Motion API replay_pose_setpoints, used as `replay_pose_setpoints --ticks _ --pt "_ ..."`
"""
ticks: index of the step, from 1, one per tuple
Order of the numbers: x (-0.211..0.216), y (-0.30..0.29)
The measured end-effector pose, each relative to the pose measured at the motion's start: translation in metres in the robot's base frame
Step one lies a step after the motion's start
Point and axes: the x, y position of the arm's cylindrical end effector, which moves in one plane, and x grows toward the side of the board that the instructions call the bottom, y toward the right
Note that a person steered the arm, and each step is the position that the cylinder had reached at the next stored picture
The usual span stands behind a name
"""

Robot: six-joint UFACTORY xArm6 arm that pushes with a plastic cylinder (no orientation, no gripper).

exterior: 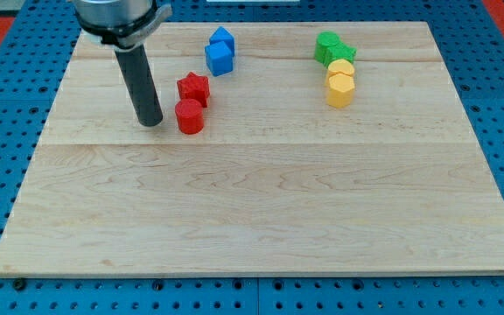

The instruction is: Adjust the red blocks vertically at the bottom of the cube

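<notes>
A red star-shaped block [194, 87] lies on the wooden board [261, 201] at the upper left. A red cylinder [189, 116] sits just below it, touching it. A blue cube [220, 59] lies above and to the right of the red star, with a second blue block [222, 38] touching its top side. My tip [150, 122] rests on the board just left of the red cylinder, a small gap apart from it.
A green block [326, 44] and a second green block [343, 53] lie at the upper right. A yellow block [341, 68] and a yellow hexagonal block [339, 89] sit right below them. A blue pegboard surrounds the board.
</notes>
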Motion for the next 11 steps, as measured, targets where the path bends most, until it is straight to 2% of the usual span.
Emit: replay_pose_setpoints --ticks 3,4,6,8,9,10,11 --pt "-0.06 0.01" --pt "-0.06 0.003" --pt "-0.006 0.022" --pt "-0.034 0.062" --pt "-0.036 0.062" --pt "-0.007 0.054" --pt "0.044 0.042"
